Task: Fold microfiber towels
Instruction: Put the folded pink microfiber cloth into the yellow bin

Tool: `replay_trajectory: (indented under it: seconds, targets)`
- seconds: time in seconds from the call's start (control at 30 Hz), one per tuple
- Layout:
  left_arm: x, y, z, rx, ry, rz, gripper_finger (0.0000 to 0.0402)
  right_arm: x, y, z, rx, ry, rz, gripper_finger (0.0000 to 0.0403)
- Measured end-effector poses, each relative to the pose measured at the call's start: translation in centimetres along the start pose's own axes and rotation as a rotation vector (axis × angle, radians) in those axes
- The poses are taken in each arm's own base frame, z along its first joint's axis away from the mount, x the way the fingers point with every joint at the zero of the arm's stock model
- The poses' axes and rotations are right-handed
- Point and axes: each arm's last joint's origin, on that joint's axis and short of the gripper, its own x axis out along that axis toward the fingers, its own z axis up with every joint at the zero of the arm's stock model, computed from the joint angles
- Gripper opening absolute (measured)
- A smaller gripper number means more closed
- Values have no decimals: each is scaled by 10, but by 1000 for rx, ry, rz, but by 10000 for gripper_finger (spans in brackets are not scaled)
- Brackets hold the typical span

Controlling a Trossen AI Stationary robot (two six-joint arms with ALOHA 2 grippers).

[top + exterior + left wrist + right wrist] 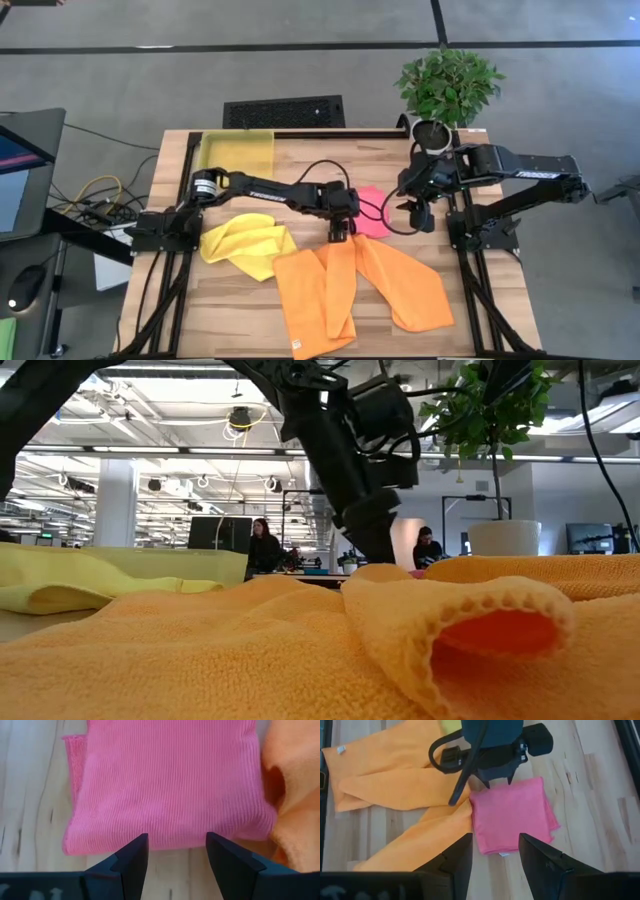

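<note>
Progress: one of four cloths appears finished. The pink towel point(510, 815) lies on the table point(470, 330) as a neat folded square, near the middle toward the right arm's side, its near edge touching the orange cloth beside it. The two orange towels point(355, 285) lie spread and overlapping at the front centre, rumpled, with one edge curled into a roll in the low view; judged unfolded. The yellow towel point(248, 245) sits bunched to their left, also judged unfolded. Three cloths therefore remain.

Left gripper point(177, 851): fingers spread, holding nothing, poised just at the edge of the pink towel, directly above it.

Right gripper point(495, 852): fingers spread, empty, held above the table on the right side, looking down at the pink towel and the left arm's wrist.

Containers: the translucent yellow bin point(238, 152) stands at the rear left corner of the table; nothing can be seen inside it
</note>
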Motion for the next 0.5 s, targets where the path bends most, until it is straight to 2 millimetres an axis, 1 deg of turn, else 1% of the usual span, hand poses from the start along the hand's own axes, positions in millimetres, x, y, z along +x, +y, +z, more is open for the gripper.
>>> replay_trajectory:
  seconds: [0.13, 0.27, 0.4, 0.5]
  targets:
    - [0, 0, 0, -14, -4, 1, 192, 0, -4, 1, 8, -7, -9, 182]
    - [0, 0, -1, 30, 6, 5, 192, 0, -9, 1, 19, -8, -24, 182]
    - [5, -1, -3, 115, 18, 3, 192, 0, -12, 1, 22, -4, -31, 182]
    - [15, -2, -6, 158, 29, 1, 192, 0, -12, 0, 17, 0, -31, 182]
